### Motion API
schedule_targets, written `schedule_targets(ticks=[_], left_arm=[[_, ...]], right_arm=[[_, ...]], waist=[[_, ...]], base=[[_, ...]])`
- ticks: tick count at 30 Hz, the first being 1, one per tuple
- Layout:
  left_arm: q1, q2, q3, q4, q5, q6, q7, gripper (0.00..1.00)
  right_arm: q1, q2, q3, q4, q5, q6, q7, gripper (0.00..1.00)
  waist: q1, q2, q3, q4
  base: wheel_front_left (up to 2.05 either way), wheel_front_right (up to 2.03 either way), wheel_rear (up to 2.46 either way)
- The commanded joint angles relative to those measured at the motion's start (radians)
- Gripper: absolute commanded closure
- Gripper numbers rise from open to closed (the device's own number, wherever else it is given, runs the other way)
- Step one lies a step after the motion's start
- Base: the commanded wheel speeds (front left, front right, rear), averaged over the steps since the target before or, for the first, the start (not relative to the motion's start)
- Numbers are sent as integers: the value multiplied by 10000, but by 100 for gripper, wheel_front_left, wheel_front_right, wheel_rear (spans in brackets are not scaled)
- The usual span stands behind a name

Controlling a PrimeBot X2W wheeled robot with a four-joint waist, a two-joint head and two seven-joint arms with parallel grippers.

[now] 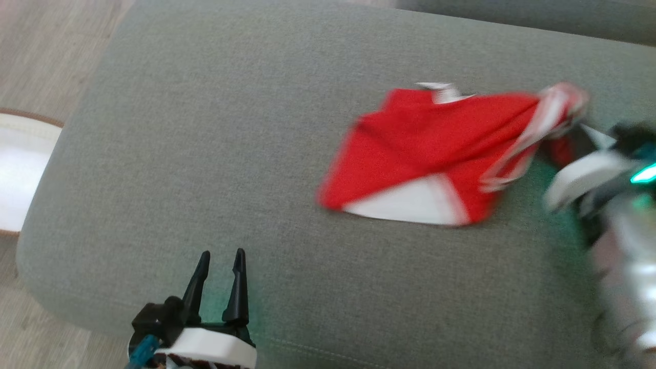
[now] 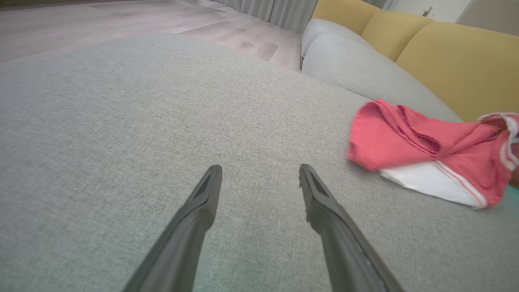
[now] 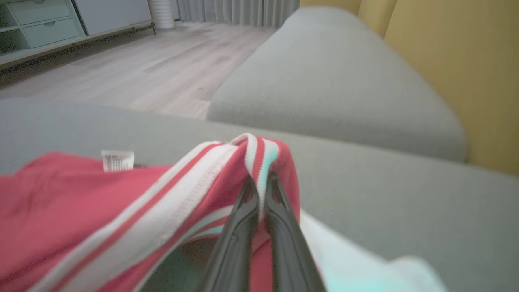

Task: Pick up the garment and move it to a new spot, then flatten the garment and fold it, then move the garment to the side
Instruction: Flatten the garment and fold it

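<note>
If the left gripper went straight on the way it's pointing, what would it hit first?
Probably the cushion: the left gripper is open and aims at bare grey fabric ahead. The garment lies off to its right, out of that line. Depth is hard to judge, so it might skim above the fabric a while first.

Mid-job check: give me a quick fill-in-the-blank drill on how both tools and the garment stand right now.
1. The right tool is ____ on the garment's striped edge.
2. The left tool has its jaws ____, and it touches no cloth.
3. The garment is mostly ____ with white trim.
4. It lies on a ____ sofa cushion.
Missing words: shut; open; red; grey.
</note>
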Motion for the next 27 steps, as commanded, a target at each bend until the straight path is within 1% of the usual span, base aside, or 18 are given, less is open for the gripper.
schedule_targets(ticks=[1, 2, 3, 4, 6, 8, 11, 13, 15, 18, 21, 22, 27], left_arm=[[-351, 16, 274, -293, -34, -14, -82, 0], [-359, 16, 267, -283, -23, -17, -82, 0], [-364, 16, 256, -266, -12, -21, -82, 0], [-363, 16, 244, -245, -3, -23, -82, 0], [-340, 16, 246, -218, -1, -17, -82, 0], [-281, 16, 285, -206, -9, -2, -82, 0], [-210, 16, 310, -174, -18, 17, -82, 0], [-196, 16, 357, -184, -14, 20, -82, 0], [-182, 16, 391, -206, 26, 11, -82, 0], [-186, 16, 445, -194, 89, -7, -82, 0], [-209, 16, 485, -183, 125, -29, -82, 0], [-213, 16, 476, -179, 132, -37, -82, 0], [-215, 16, 396, -139, 128, -63, -82, 0]], right_arm=[[-712, -322, 13, -446, -386, -7, -65, 100], [-859, -530, -144, -449, -636, -7, -65, 82], [-969, -640, -322, -432, -789, -7, -65, 3], [-1038, -708, -537, -361, -881, -7, -65, 0], [-1126, -772, -974, -199, -1108, -7, -65, 0], [-1063, -657, -1339, -309, -1271, -7, -65, 0], [-506, -178, -2053, -822, -1153, -7, -65, 0], [80, 301, -2365, -1467, -982, -7, -65, 0], [835, 781, -1983, -2033, -874, -7, -65, 0], [1925, 1197, -766, -2552, -409, -7, -65, 0], [2713, 1337, 381, -2951, 141, -7, -65, 0], [2907, 1359, 575, -2991, 425, -7, -65, 0], [3423, 1391, 1843, -2635, 2115, -7, -65, 0]], waist=[[-1, 0, 58, 82], [-1, 0, 73, 110], [-1, 0, 76, 136], [-1, 0, 72, 158], [-1, 0, 48, 161], [-1, 0, 8, 97], [-1, 0, -104, -84], [-1, 0, -176, -251], [-1, 0, -243, -450], [-1, 0, -320, -724], [-1, 0, -374, -930], [-1, 0, -387, -965], [-1, 0, -454, -957]], base=[[0, 0, 0], [0, 0, 0], [0, 0, 0], [0, 0, 0], [0, 0, 0], [0, 0, 0], [0, 0, 0], [0, 0, 0], [0, 0, 0], [0, 0, 0], [0, 0, 0], [0, 0, 0], [0, 0, 0]])
